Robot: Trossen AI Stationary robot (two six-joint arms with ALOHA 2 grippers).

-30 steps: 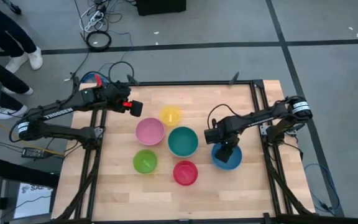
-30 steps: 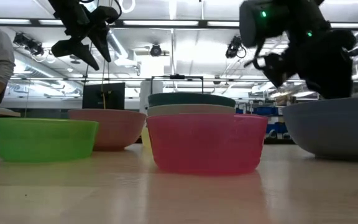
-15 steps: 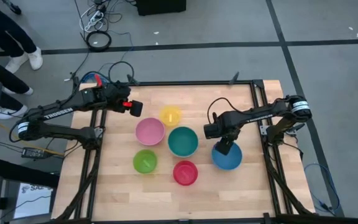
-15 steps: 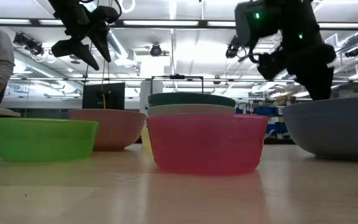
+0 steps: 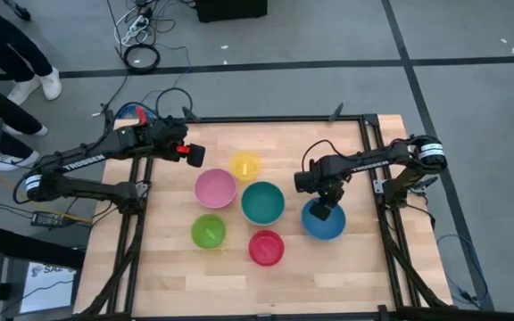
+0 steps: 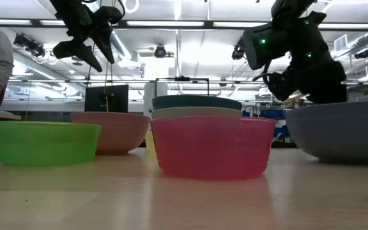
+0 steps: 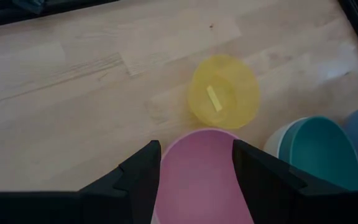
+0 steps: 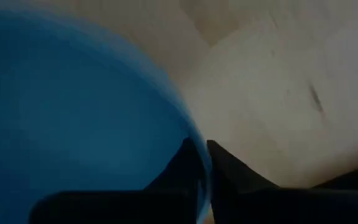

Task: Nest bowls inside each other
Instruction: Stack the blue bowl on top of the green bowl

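Note:
Six bowl spots show on the wooden table: yellow (image 5: 244, 166), pink (image 5: 214, 189), lime green (image 5: 208, 231), red (image 5: 266, 247), blue (image 5: 327, 223), and a teal bowl (image 5: 262, 202) sitting inside a white one (image 7: 272, 144). My right gripper (image 5: 321, 210) points steeply down at the blue bowl's far-left rim and is shut on it. My left gripper (image 5: 194, 155) hangs open high above the table, beyond the pink bowl (image 7: 197, 180), with nothing between its fingers. My right gripper pinches the blue bowl's rim (image 8: 194, 149) on its far-left side, one finger (image 8: 179, 171) inside the bowl and one (image 8: 232, 171) outside the wall. The fingers come from above, pointing down. The bowl's base rests on the table (image 6: 337, 131).
A black metal frame (image 5: 368, 169) borders the table on all sides. Bare wood lies along the near edge (image 5: 239, 285) and at the far right (image 5: 310, 143). A person's legs (image 5: 7, 53) stand beyond the table's far-left corner.
My right gripper has gone a little toward the table's far edge and down, from over the blue bowl's middle to its far-left rim, and has shut on that rim. The blue bowl has slid slightly toward the table's left.

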